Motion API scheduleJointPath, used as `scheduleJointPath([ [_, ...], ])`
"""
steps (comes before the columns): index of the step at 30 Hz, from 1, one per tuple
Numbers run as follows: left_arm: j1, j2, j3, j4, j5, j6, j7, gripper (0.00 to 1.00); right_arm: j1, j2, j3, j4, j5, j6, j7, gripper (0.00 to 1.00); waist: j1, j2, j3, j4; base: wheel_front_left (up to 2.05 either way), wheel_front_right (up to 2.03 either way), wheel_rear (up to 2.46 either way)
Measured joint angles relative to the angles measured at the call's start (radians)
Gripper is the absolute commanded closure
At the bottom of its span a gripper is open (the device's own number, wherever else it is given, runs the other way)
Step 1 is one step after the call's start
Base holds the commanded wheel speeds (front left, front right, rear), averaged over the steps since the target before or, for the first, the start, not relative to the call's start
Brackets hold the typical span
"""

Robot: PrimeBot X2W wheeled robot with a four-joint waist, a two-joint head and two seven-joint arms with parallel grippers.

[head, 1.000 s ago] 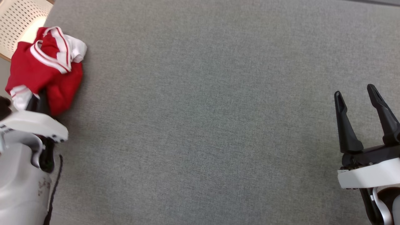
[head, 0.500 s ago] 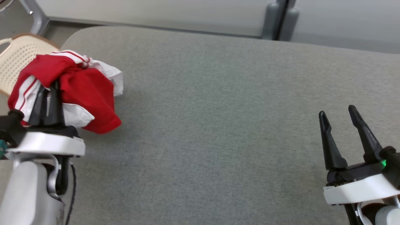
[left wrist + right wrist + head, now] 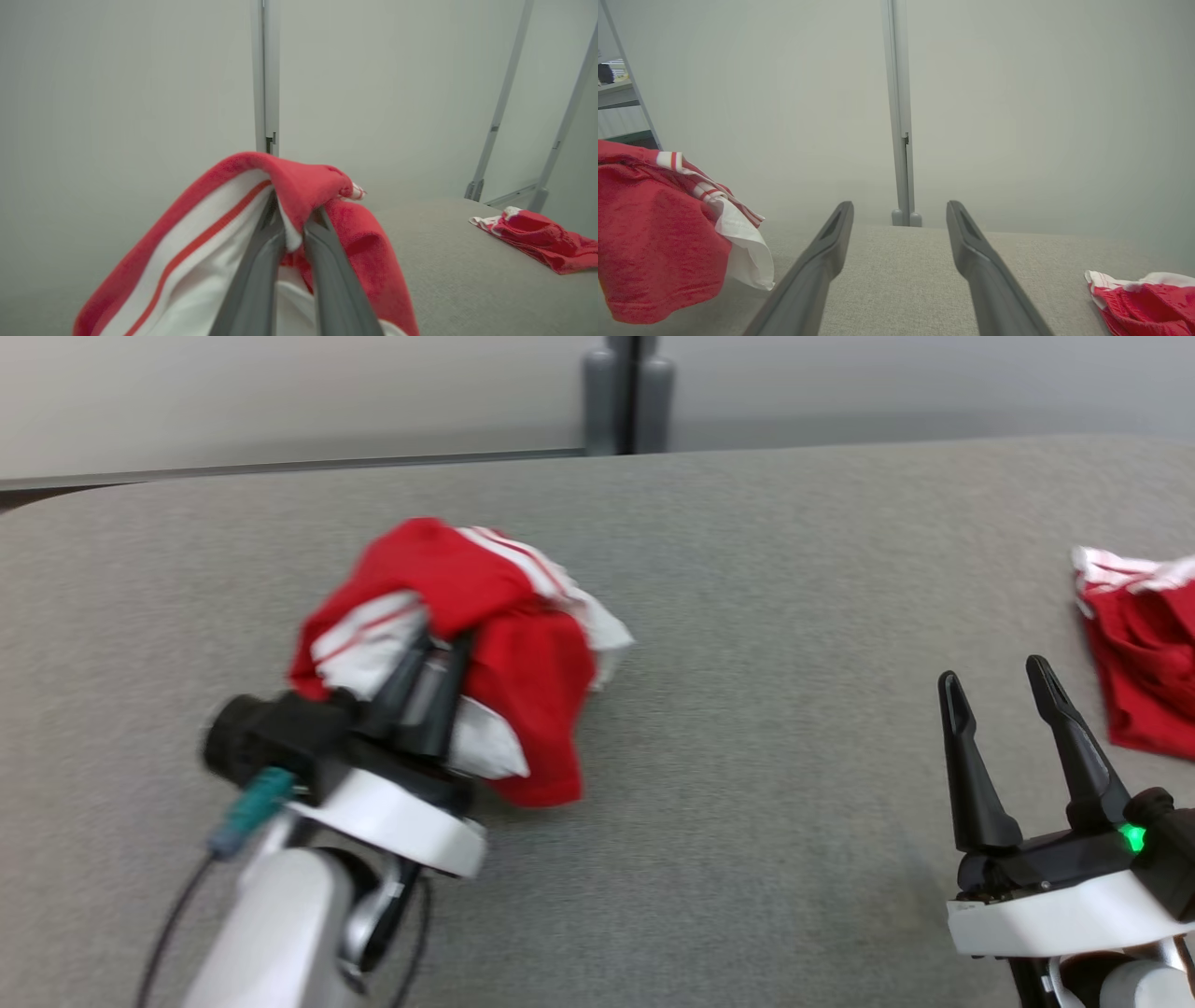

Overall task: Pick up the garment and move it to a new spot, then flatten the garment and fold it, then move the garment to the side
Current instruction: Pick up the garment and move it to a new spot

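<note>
The garment (image 3: 523, 663) is a bunched red piece with white panels and striped trim, lifted a little above the grey table (image 3: 766, 560) left of centre. My left gripper (image 3: 437, 665) is shut on it, and cloth drapes over the fingertips. In the left wrist view the two fingers pinch a fold of the garment (image 3: 303, 182), which hides the tips of the left gripper (image 3: 292, 224). My right gripper (image 3: 993, 674) stands open and empty at the lower right. The right wrist view shows that right gripper (image 3: 900, 209) wide apart, with the garment (image 3: 654, 238) hanging at the left.
A second red and white garment (image 3: 1144, 663) lies crumpled on the table at the right edge; this second garment (image 3: 537, 233) (image 3: 1148, 298) shows in both wrist views. A pale wall with a grey post (image 3: 627, 392) runs behind the table's far edge.
The head camera has turned, shifting the whole picture. My left gripper has carried the garment from the table's left edge, near a basket, rightward over the table. The right gripper stays open.
</note>
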Motion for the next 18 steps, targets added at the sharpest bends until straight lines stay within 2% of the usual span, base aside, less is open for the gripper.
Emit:
scheduleJointPath([
  [7,-0.066,-0.03,-0.26,0.094,-0.015,-0.013,0.054,1.0,0.0,0.022,0.006,0.03,0.008,0.0,-0.042,0.0,0.0,0.0,0.051,-0.149,0.0,0.0,0.0],
  [9,-0.09,-0.024,-0.332,0.132,-0.024,-0.013,0.065,1.0,-0.001,0.027,0.001,0.041,0.01,0.0,-0.058,0.0,0.0,0.0,0.071,-0.189,0.0,0.0,0.0],
  [13,-0.119,0.003,-0.417,0.205,-0.063,-0.013,0.066,1.0,-0.005,0.039,0.006,0.058,0.012,0.0,-0.084,0.0,0.0,0.0,0.121,-0.251,0.0,0.0,0.0],
  [14,-0.123,0.011,-0.424,0.221,-0.065,-0.013,0.06,0.82,-0.005,0.041,0.005,0.063,0.013,0.0,-0.091,0.0,0.0,0.0,0.134,-0.262,0.0,0.0,0.0],
  [15,-0.125,0.017,-0.428,0.236,-0.067,-0.013,0.057,0.09,-0.007,0.043,0.006,0.068,0.013,0.0,-0.093,0.0,0.0,0.0,0.146,-0.272,0.0,0.0,0.0],
  [16,-0.125,0.024,-0.432,0.245,-0.072,-0.013,0.045,0.0,-0.009,0.044,0.005,0.072,0.013,0.0,-0.1,0.0,0.0,0.0,0.156,-0.28,0.0,0.0,0.0],
  [18,-0.13,0.027,-0.436,0.252,-0.074,-0.013,0.008,0.0,-0.012,0.046,-0.002,0.084,0.013,0.0,-0.107,0.0,0.0,0.0,0.176,-0.287,0.0,0.0,0.0],
])
